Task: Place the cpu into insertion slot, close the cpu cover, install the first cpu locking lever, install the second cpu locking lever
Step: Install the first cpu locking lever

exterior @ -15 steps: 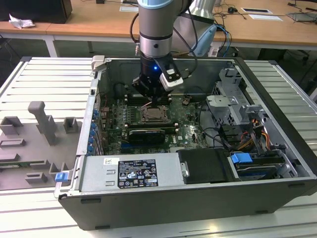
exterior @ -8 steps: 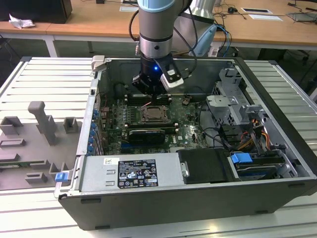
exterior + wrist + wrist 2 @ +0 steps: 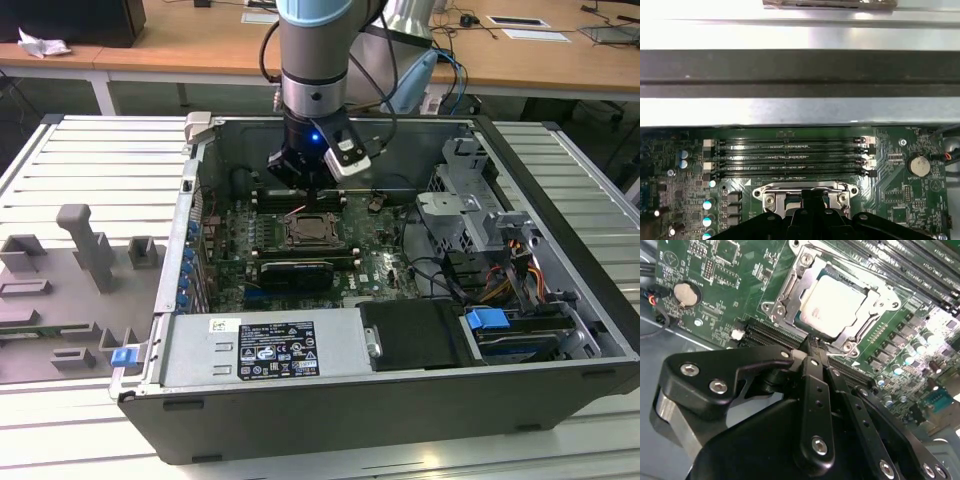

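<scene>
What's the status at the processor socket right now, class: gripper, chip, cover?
Gripper shut, empty, tips at the socket's edge. Chip seated in socket, cover closed over it. Nothing in the way.

Glare perhaps washes out case wall [image 3: 800,35].

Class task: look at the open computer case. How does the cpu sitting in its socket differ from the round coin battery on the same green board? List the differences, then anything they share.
Shape: in the second wrist view the cpu is a flat square, the coin battery a small round disc.
Size: the cpu is clearly larger than the battery.
Setting: the cpu lies under the cpu cover, a silvery frame; the battery sits in a small round holder.
Position: the gripper is close to the cpu, farther from the battery.
Shared: both are silvery and lie flat.
</scene>
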Robot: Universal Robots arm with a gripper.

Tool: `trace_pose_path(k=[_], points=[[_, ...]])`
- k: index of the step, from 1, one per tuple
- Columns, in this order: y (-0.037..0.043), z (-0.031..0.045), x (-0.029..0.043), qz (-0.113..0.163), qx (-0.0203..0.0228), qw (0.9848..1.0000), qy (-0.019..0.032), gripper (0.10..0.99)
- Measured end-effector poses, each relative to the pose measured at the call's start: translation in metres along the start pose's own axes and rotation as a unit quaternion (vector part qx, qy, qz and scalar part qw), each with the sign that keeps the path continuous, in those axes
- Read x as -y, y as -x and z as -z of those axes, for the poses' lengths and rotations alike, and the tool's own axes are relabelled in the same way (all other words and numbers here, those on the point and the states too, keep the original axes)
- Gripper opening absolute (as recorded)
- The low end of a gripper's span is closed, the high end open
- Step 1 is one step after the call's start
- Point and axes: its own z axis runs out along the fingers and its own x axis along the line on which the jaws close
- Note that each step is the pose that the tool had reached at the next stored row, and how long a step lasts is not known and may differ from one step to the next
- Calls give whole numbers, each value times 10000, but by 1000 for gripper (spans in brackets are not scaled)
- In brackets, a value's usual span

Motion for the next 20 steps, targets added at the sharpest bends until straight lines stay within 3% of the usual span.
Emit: trace_pose_path(k=[3,4,6,10,20], points=[[1,-3,-3,160,-14,9999,46,106],[2,-6,-23,170,-10,9998,101,106],[7,-30,-140,175,59,9998,100,106],[70,-67,-145,176,60,9998,100,106],[115,-150,-136,236,56,9997,99,106]])
